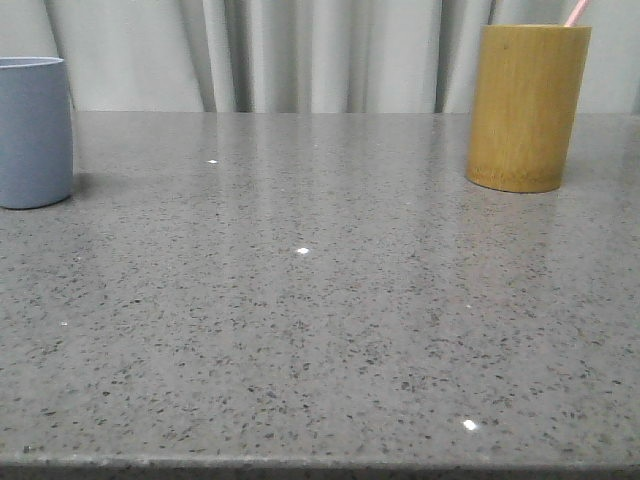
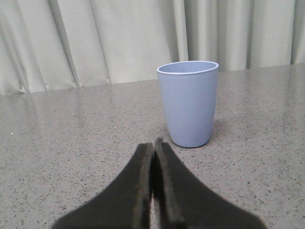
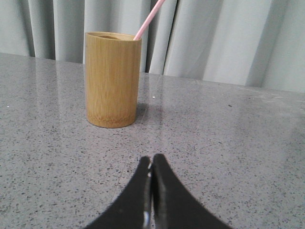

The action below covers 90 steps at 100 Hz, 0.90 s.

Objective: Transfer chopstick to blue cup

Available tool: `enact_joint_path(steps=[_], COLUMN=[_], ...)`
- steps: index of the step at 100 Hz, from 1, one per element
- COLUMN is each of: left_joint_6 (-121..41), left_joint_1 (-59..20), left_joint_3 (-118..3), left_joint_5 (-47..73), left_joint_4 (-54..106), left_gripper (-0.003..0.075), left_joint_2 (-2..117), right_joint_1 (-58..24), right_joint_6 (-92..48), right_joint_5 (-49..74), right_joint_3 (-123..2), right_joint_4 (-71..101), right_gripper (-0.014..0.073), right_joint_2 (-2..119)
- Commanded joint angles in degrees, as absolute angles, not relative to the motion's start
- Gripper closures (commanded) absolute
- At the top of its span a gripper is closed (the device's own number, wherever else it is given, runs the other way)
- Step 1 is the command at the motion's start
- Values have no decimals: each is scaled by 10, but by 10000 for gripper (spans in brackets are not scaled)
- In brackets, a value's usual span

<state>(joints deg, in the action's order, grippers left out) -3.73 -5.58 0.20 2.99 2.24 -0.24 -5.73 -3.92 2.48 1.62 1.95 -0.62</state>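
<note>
Jaws pressed together and holding nothing: that is how the left gripper (image 2: 153, 145) stands, low over the grey speckled tabletop (image 1: 320, 320) and facing the blue cup (image 2: 188, 102), which stands upright a little ahead of it. The right gripper (image 3: 151, 162) has its jaws closed and bare as well, and it looks toward the bamboo cylinder (image 3: 113, 78), near but not touching. The chopstick (image 3: 148, 20) stands inside that cylinder, leaning against the rim with its pale pink upper end sticking out above it; from the front it runs out of the top of the view above the cylinder (image 1: 528, 105) at the far right of the tabletop, while the blue cup (image 1: 33, 132) sits at the far left, well apart. By this, the transfer has hardly begun: the chopstick is not yet grasped and the cup looks empty as far as its inside can be seen. What remains is nearly everything: opening the right jaws, taking the stick, lifting it clear, carrying it across and lowering it into the cup.
</note>
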Motion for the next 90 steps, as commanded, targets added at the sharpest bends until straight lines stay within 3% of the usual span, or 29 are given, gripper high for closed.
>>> enact_joint_path(steps=[1,90], left_joint_6=[-31,-31], left_joint_1=[-54,-54], left_joint_3=[6,6], left_joint_5=[-18,-19], left_joint_4=[24,24], left_gripper=[739,739], left_joint_2=[-21,-21], right_joint_1=[-55,-55], right_joint_6=[-43,-43], right_joint_5=[-24,-60], right_joint_3=[16,16], right_joint_4=[15,15], right_gripper=[662,662], right_joint_2=[-17,-17])
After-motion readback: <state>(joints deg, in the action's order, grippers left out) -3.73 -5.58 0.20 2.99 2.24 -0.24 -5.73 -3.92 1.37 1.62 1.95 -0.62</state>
